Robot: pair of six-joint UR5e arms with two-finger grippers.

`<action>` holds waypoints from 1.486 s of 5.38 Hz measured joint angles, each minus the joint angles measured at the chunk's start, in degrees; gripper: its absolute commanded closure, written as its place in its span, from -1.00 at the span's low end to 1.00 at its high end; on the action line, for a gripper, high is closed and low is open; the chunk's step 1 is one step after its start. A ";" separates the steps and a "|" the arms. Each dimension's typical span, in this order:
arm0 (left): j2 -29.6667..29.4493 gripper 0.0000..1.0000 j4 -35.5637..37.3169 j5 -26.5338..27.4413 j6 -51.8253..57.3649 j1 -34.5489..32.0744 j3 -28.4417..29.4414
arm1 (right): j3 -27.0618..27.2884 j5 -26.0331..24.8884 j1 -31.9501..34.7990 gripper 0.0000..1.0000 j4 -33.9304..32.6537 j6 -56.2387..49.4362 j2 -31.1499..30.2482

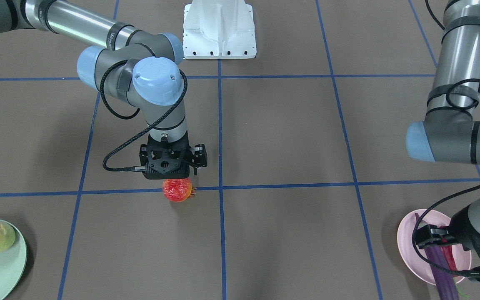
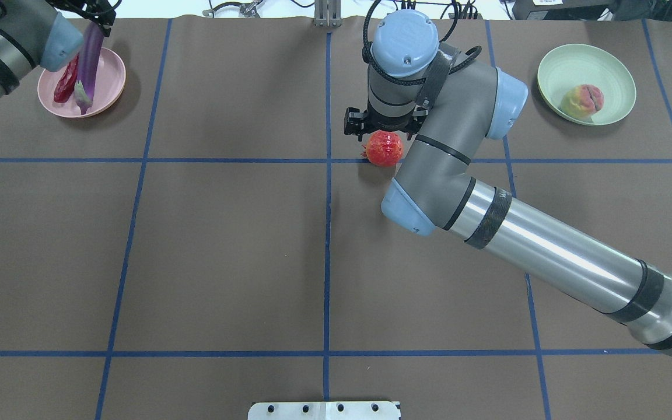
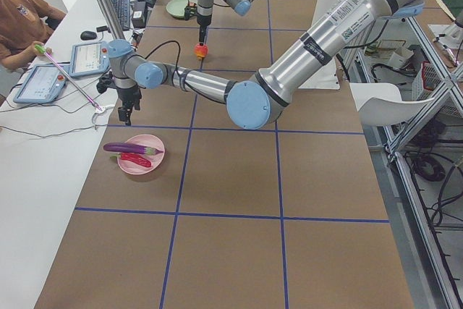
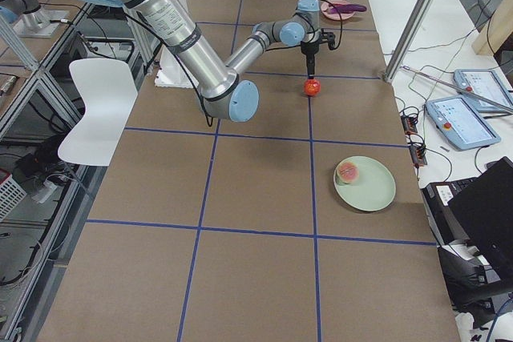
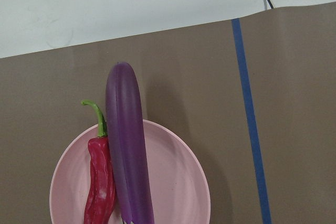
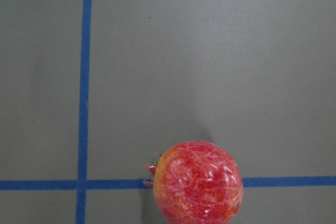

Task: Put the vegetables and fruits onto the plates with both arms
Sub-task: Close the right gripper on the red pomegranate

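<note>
Brown paper-covered table [image 2: 225, 251], gridded with blue tape; white fixed pedestal base [image 1: 219, 29] at the robot's edge serves as reference.

1. Right black two-finger gripper [image 1: 173, 168]: forward of the base and slightly to its right, pointing straight down just above item 2. Its fingers stand wide open.
2. Round red-orange mottled pomegranate [image 1: 177, 190]: on the table, resting on a blue tape line beside a tape crossing. Open brown surface lies on every side of it. Its crown points toward the robot's left.
3. Pale mint green round plastic plate [image 2: 563, 64]: far forward-right of the base, near the table's far edge, well apart from item 2.
4. Round yellow-green peach with pink blush [image 2: 584, 100]: on item 3, in the part nearer the base.
5. Left black two-finger gripper [image 3: 126, 113]: far forward-left of the base, hanging above item 6 and apart from it. It is wide open.
6. Pale pink round plastic plate [image 2: 111, 81]: close to the table's far edge.
7. Long glossy purple eggplant [image 5: 127, 150]: on item 6, cap end toward the base, blunt tip overhanging the rim away from it.
8. Wrinkled red chili pepper [image 5: 101, 182]: alongside item 7, touching it, green stem pointing away from the base.
</note>
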 measured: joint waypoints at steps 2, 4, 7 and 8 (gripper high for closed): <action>0.21 -1.00 -0.23 0.00 -0.30 0.12 0.14 | -1.65 -2.27 -0.49 -1.00 -0.13 -1.50 0.16; 0.64 -1.00 -0.31 0.00 -0.17 0.17 0.37 | -2.80 -2.66 -0.59 -1.00 0.59 -1.83 0.36; 1.03 -1.00 -0.32 0.00 0.09 0.18 0.50 | -4.12 -2.74 -0.79 -1.00 5.65 -1.84 -0.43; 1.03 -1.00 -0.32 0.00 0.11 0.18 0.51 | -4.28 -3.00 -0.80 -1.00 7.39 -1.84 -0.93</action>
